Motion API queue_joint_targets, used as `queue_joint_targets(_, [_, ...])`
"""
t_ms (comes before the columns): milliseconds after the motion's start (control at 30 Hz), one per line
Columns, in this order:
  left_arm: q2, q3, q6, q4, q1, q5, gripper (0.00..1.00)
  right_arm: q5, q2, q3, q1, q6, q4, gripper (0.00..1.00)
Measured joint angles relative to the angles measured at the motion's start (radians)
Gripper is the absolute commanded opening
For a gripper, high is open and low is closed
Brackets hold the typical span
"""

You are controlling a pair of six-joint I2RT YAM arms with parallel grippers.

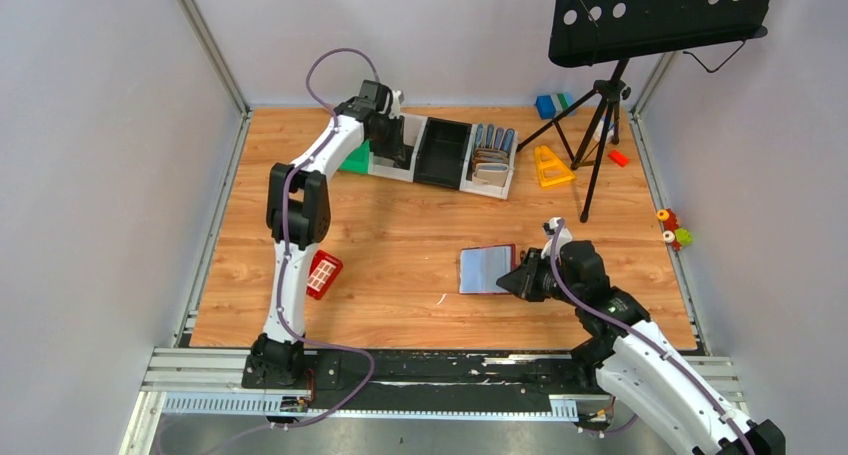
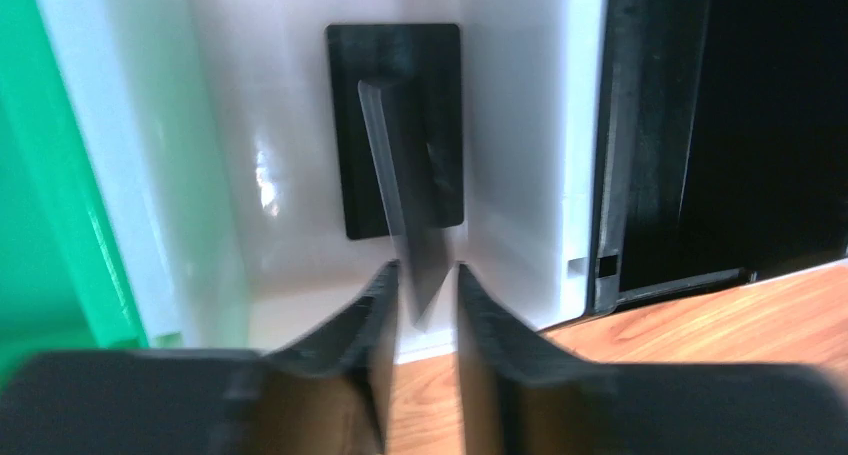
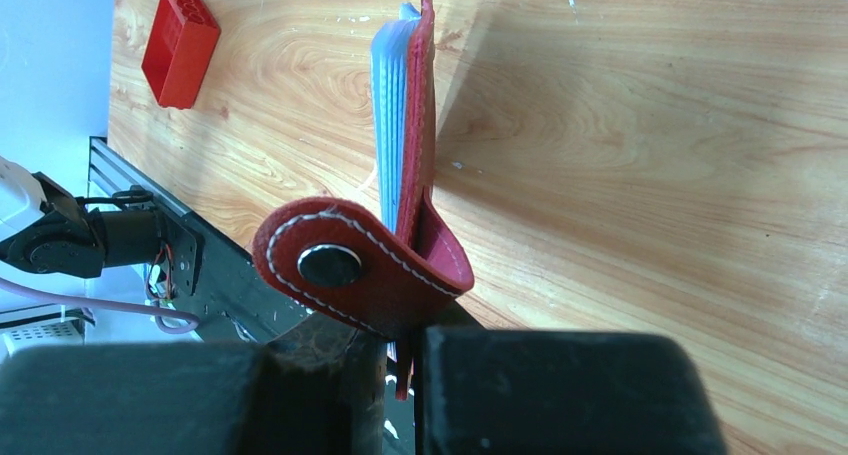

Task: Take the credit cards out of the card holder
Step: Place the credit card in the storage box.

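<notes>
At the back of the table my left gripper hangs over a white bin. A black credit card stands edge-on with its lower corner between my left gripper's parted fingers, with a gap beside it. Another black card lies flat on the bin floor. The maroon card holder is held face up above the table, snap tab curled toward the camera, pale blue-grey pockets showing. My right gripper is shut on its near edge; from above the card holder sits left of the right gripper.
A black bin and a rack of upright wallets stand right of the white bin, a green piece left of it. A red gridded piece lies by the left arm. A yellow triangle and a music stand tripod are at back right.
</notes>
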Motion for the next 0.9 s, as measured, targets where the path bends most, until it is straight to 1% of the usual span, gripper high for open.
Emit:
queue_joint_targets(100, [-0.001,0.000,-0.003,-0.020,0.005,-0.011,0.55,0.000,0.010,0.000,0.000,0.003,0.004,0.00])
queue_joint_targets(233, [-0.026,-0.010,0.000,-0.031,0.007,-0.069,0.60,0.000,0.016,0.000,0.000,0.008,0.010,0.00])
queue_joint_targets(300, [-0.066,-0.046,0.002,-0.029,0.006,-0.089,0.63,0.001,0.018,0.000,0.000,0.009,0.012,0.00])
queue_joint_targets(400, [-0.179,-0.150,0.004,-0.022,0.000,-0.109,0.69,0.012,0.030,0.000,0.000,0.007,0.013,0.00])
queue_joint_targets(500, [-0.349,-0.307,0.006,0.017,-0.022,-0.135,0.75,0.020,0.050,0.000,0.000,0.005,0.013,0.00])
queue_joint_targets(633, [-0.590,-0.537,-0.003,0.098,-0.095,-0.138,0.77,0.002,0.056,0.000,0.000,-0.005,0.031,0.01])
queue_joint_targets(733, [-0.756,-0.713,-0.018,0.163,-0.164,-0.109,0.78,-0.016,0.058,0.000,0.000,-0.013,0.060,0.01])
queue_joint_targets(767, [-0.825,-0.797,-0.030,0.199,-0.193,-0.084,0.77,-0.024,0.059,0.000,0.000,-0.014,0.075,0.01])
queue_joint_targets(833, [-0.890,-0.884,-0.048,0.238,-0.213,-0.053,0.79,-0.034,0.058,0.000,0.000,-0.014,0.090,0.01])
queue_joint_targets(900, [-0.977,-1.013,-0.077,0.284,-0.216,-0.011,0.81,-0.047,0.058,-0.003,0.000,-0.013,0.111,0.01])
